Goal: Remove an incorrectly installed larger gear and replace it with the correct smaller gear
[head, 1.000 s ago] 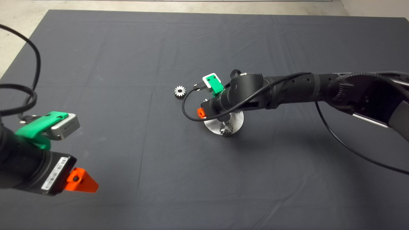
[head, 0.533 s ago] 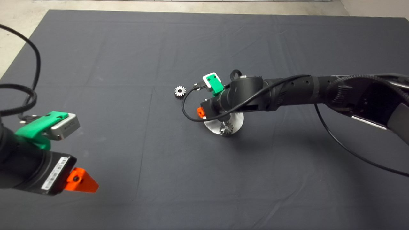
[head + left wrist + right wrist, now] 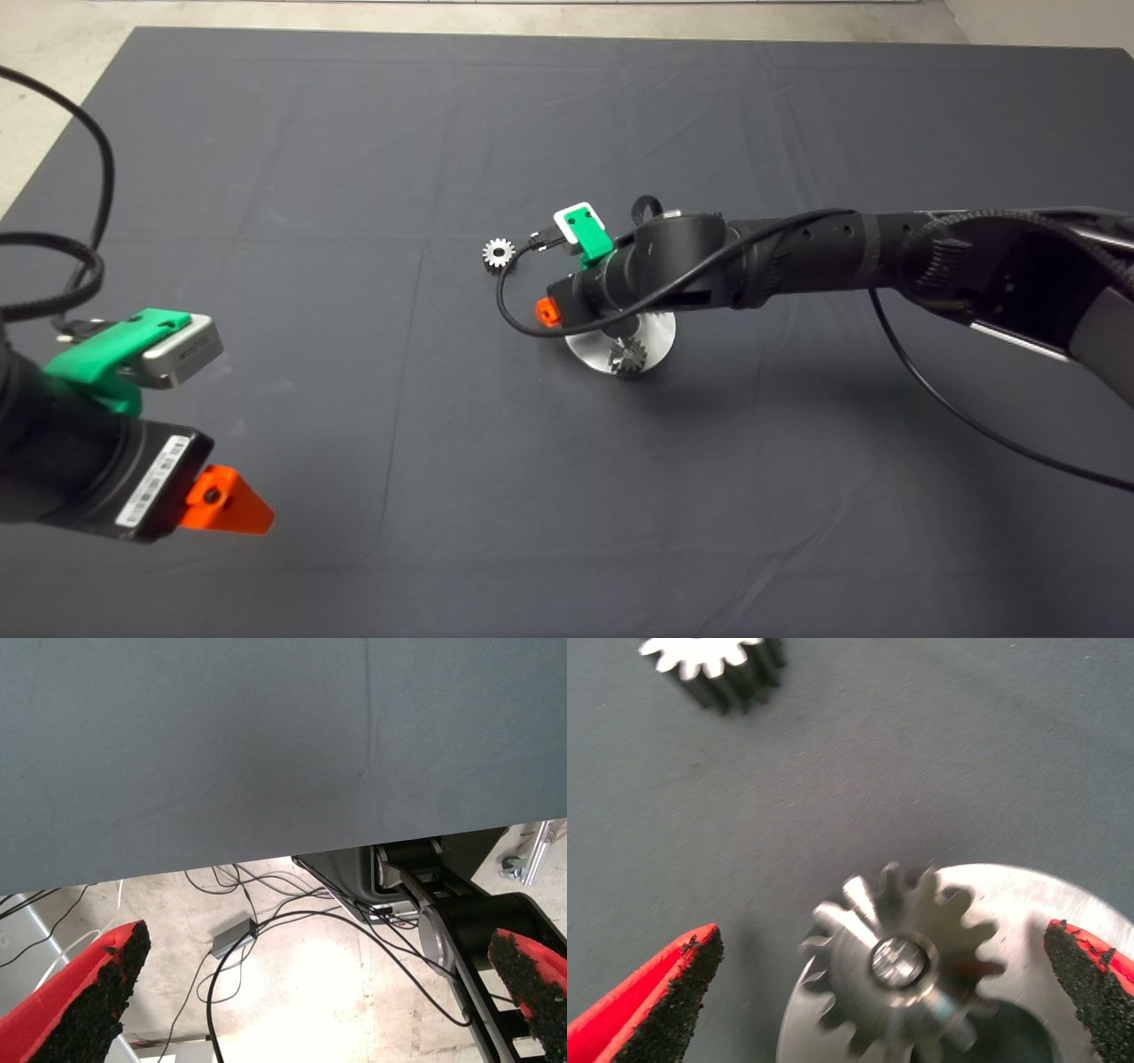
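**Larger gear on disc, right gripper spread above**

Larger gear (image 3: 890, 961) sits on the steel disc (image 3: 657, 333), plainly visible under the right gripper (image 3: 877, 992), fingers apart. Arm shifted slightly toward smaller gear (image 3: 499, 253). Left gripper (image 3: 310, 992) parked, fingers apart.

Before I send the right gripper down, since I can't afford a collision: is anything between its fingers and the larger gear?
Nothing visible. The right gripper is open, and the larger gear sits on its post over the round plate, uncovered. The smaller gear lies apart on the mat.

Right black arm reaching in over the round silver base plate (image 3: 660, 330), green red-fingered right gripper (image 3: 881, 992) spread wide above it; left gripper (image 3: 232, 505) parked well apart, fingers wide.
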